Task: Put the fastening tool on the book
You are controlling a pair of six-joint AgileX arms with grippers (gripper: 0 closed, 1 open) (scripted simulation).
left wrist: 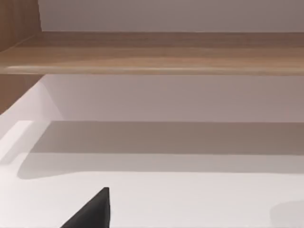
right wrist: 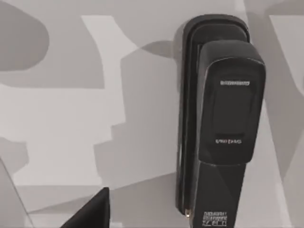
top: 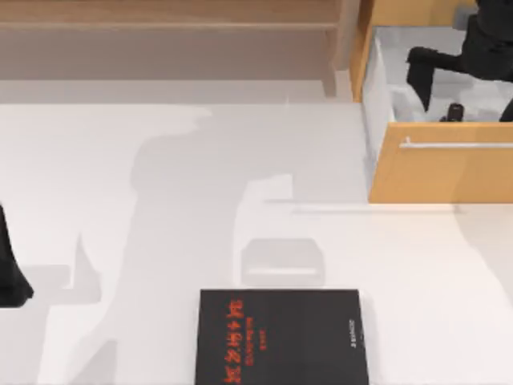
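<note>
The fastening tool, a black stapler with small pale lettering on top, lies flat on the white floor of an open drawer at the table's far right. My right gripper hangs inside that drawer just above the tool and apart from it. The book, black-covered with red characters and a thin line of white text, lies flat at the table's near edge, right of centre and well away from the drawer. My left arm stays parked at the table's left edge.
The drawer has a wooden front with a pale bar handle and sticks out over the table's back right. A long wooden shelf runs along the back. White tabletop stretches between the drawer and the book.
</note>
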